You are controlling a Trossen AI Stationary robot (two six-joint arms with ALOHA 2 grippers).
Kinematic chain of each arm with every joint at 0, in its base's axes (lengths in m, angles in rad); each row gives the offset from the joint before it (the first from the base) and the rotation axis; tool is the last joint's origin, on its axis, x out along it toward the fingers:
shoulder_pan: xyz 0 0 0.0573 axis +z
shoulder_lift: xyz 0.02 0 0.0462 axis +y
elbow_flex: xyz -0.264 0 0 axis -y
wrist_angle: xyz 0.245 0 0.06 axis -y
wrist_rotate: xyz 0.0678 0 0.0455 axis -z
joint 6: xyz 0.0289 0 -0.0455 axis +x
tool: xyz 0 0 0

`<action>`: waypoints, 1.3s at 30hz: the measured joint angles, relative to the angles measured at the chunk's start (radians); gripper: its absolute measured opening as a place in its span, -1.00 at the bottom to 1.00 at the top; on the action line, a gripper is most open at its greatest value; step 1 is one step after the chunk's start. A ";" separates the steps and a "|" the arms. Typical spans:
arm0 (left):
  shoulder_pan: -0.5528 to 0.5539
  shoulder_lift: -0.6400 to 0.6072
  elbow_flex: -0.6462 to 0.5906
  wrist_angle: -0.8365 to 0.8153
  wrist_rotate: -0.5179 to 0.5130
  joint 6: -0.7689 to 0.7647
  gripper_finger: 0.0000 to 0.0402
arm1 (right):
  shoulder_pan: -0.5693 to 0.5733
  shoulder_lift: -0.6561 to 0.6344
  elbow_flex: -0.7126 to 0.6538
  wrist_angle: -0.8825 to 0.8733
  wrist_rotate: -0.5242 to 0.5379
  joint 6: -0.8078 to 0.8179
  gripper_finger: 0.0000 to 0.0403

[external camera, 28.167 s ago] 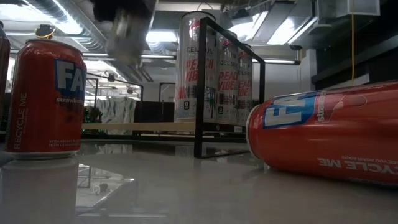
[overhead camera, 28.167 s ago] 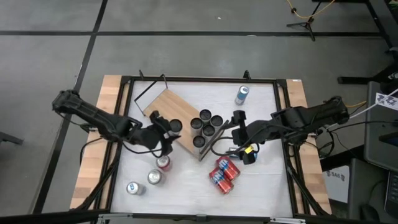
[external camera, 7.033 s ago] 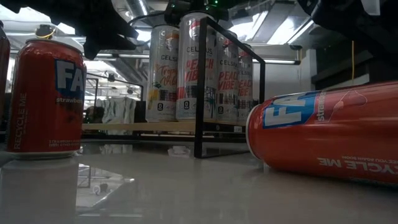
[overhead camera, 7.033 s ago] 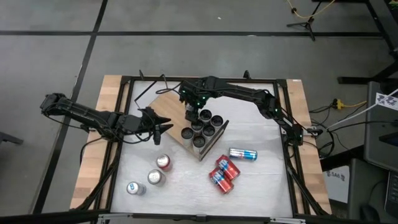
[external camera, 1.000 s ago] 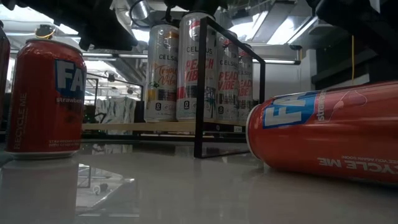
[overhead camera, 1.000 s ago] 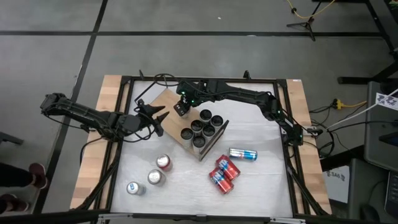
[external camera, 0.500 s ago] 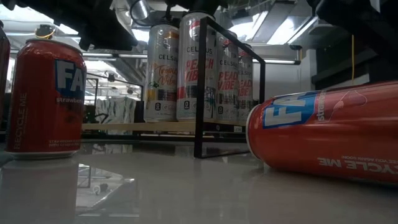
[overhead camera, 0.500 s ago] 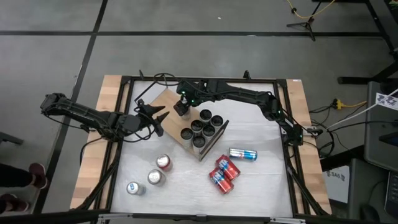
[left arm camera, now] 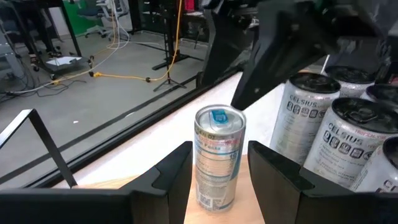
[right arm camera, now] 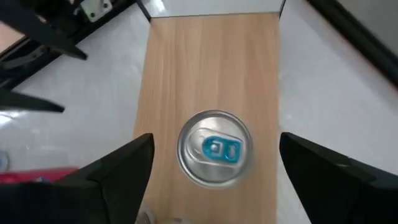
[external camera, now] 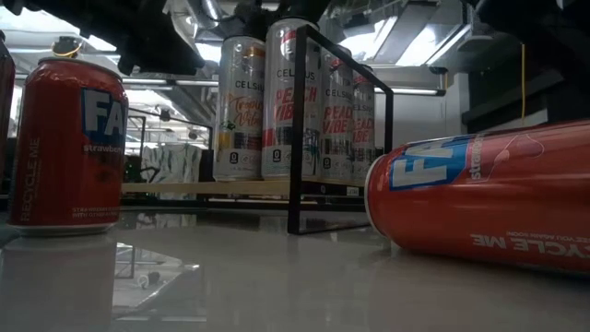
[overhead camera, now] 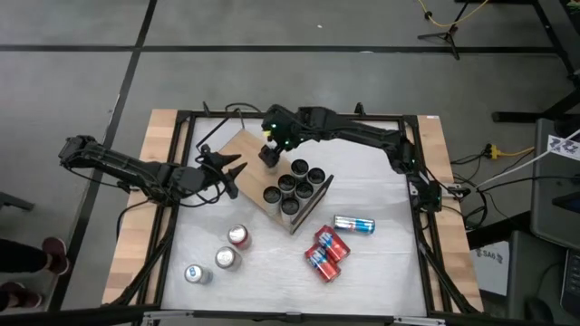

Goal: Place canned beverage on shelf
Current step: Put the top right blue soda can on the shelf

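High view: the right arm is reaching across the far side of the bench [overhead camera: 381, 272], and the right pincer [overhead camera: 269, 154] is hanging over the far-left part of the shelf [overhead camera: 237, 149], a light-wood board lying at an angle on the white top. Directly below it a silver can with a blue tab [right arm camera: 215, 148] is standing upright on the wood, apart from the cluster of tall cans [overhead camera: 292, 181] that is filling the shelf's right end. In the right wrist view the two dark fingers [right arm camera: 118, 168] are standing wide on either side of that can's lid, touching nothing, so this pincer is open and holding nothing.

The left pincer [overhead camera: 229, 172] is waiting just beside the shelf's left edge, pointing at it. In the left wrist view its fingers [left arm camera: 169, 171] are standing partly apart, empty, with the same can [left arm camera: 218, 155] showing upright on the board beyond them and the tall cans [left arm camera: 336, 140] close on one side.

Elsewhere on the bench, three cans [overhead camera: 222, 258] are standing upright near the left front, two red cans [overhead camera: 326, 255] are lying on their sides right of centre, and a silver-and-blue can [overhead camera: 354, 224] is lying just beyond them. In the low view a red can [external camera: 66, 148] is standing at left and another red can [external camera: 484, 198] is lying at right.
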 joint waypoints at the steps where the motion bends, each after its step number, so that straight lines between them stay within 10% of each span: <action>1: 0.000 0.000 0.000 0.009 0.000 0.000 -0.26 | 0.000 -0.009 0.000 -0.007 0.000 -0.015 0.70; 14: 0.047 0.000 0.000 0.286 0.006 0.003 -0.26 | 0.002 -0.225 0.000 -0.203 0.039 -0.170 0.70; 26: 0.221 0.042 0.010 0.660 0.407 0.081 -0.26 | 0.003 -0.381 0.000 -0.385 0.240 -0.265 0.70; 39: 0.358 0.289 0.420 0.261 0.606 0.134 -0.26 | 0.138 -0.468 -0.065 -0.510 0.515 -0.209 0.70</action>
